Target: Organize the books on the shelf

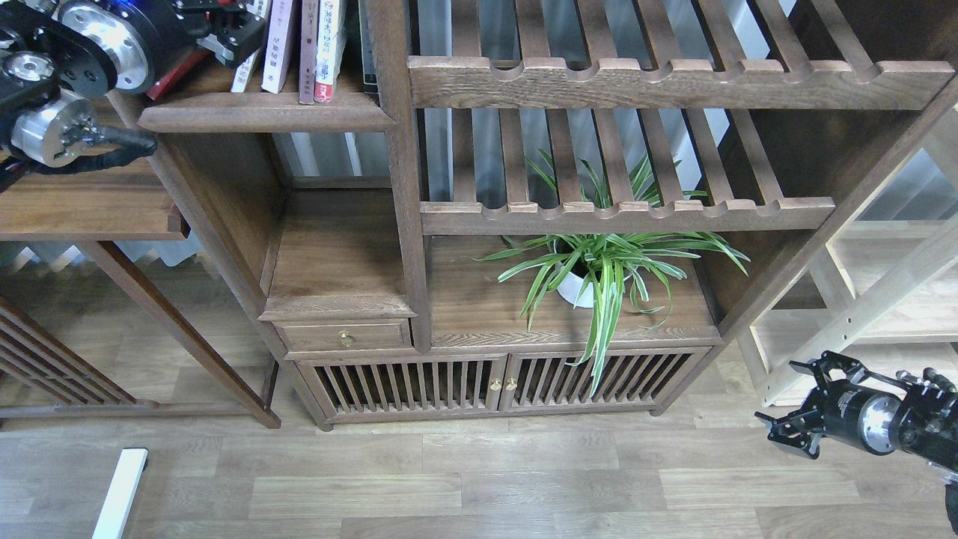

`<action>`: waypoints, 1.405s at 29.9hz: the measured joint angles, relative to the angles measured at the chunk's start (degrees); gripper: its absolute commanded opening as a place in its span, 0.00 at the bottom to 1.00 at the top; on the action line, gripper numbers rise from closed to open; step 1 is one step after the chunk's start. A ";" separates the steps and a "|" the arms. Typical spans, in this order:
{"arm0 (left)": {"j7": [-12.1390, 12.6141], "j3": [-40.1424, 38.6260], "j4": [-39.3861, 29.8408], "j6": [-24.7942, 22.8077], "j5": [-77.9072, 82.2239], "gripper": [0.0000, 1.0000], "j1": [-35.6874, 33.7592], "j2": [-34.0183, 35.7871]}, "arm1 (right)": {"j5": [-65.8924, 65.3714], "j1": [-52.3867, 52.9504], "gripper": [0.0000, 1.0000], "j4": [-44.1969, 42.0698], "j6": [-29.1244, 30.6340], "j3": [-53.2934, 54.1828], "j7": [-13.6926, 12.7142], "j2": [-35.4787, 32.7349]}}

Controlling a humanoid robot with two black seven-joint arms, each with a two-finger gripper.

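Even, soft daylight fills the scene — no harsh glare. Above the right gripper (789,408), pale light shows through the slatted racks (673,75); faint shadows underneath — focus stays sharp throughout.
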 measured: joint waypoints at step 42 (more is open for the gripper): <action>-3.95 11.04 -27.67 -30.00 -13.36 0.82 12.62 41.45 | -0.08 -1.62 1.00 -0.09 0.52 -0.20 0.00 -0.57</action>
